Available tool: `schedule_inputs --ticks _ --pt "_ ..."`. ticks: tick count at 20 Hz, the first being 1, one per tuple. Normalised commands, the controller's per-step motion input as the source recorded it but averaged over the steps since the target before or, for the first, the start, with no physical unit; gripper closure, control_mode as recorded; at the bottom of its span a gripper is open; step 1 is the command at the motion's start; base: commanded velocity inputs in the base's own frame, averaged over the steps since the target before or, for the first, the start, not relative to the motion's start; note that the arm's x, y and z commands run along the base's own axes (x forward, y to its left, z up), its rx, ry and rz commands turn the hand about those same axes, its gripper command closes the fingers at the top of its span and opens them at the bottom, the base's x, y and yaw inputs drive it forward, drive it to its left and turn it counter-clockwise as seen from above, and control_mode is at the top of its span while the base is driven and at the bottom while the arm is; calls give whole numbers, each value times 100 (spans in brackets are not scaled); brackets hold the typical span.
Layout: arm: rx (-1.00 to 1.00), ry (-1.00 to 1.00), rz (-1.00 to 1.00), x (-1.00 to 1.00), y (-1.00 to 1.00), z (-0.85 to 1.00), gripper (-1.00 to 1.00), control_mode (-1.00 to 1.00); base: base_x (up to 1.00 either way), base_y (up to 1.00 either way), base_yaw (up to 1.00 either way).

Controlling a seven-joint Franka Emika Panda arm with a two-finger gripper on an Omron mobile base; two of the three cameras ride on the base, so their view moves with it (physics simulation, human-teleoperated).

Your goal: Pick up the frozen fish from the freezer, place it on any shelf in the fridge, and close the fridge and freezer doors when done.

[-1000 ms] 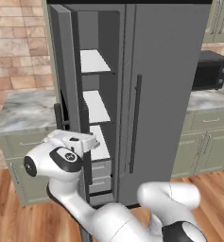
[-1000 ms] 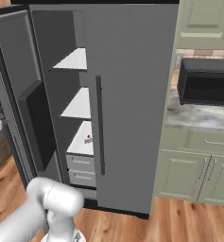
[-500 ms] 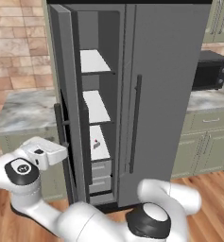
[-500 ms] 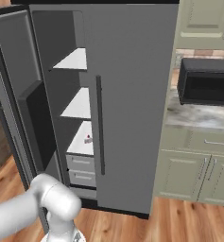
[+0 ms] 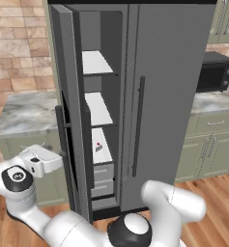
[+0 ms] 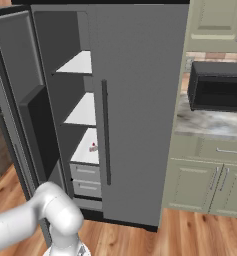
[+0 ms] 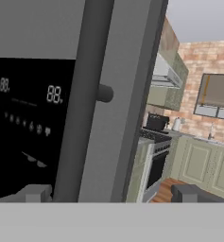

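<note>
The freezer (image 5: 99, 108) stands open, its narrow white shelves and grey drawers (image 5: 102, 178) in sight. On its lowest shelf lies a small red-and-white item (image 5: 97, 146) (image 6: 93, 147); the frozen fish is too small to make out. The freezer door (image 5: 67, 72) (image 6: 15, 100) swings out towards me. My gripper (image 5: 55, 158) (image 7: 112, 194) is open at the door's outer face, with the bar handle (image 7: 85, 94) rising between its fingertips (image 7: 38, 193) beside the black dispenser panel (image 7: 23, 118). The fridge door (image 5: 174, 96) (image 6: 140, 100) is shut.
A black microwave (image 5: 215, 70) (image 6: 217, 85) sits on the marble counter right of the fridge, over green cabinets (image 6: 215, 185). Another counter (image 5: 24, 113) lies left of the open freezer door. A stove (image 7: 153, 127) shows beyond the door's edge. The floor is wood.
My arm has swung left. The hand has gone from in front of the freezer door's edge round to its outer side, near the handle. The jaws stayed open.
</note>
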Motion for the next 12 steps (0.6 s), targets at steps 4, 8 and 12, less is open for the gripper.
schedule_inputs --ticks 4,8,12 --pt "0 -1 -3 56 28 -17 -100 -100 0 0 0" --pt "0 -1 -4 49 39 -13 -100 -100 0 0 0" --pt "0 -2 -5 50 13 -5 -100 -100 0 0 0"
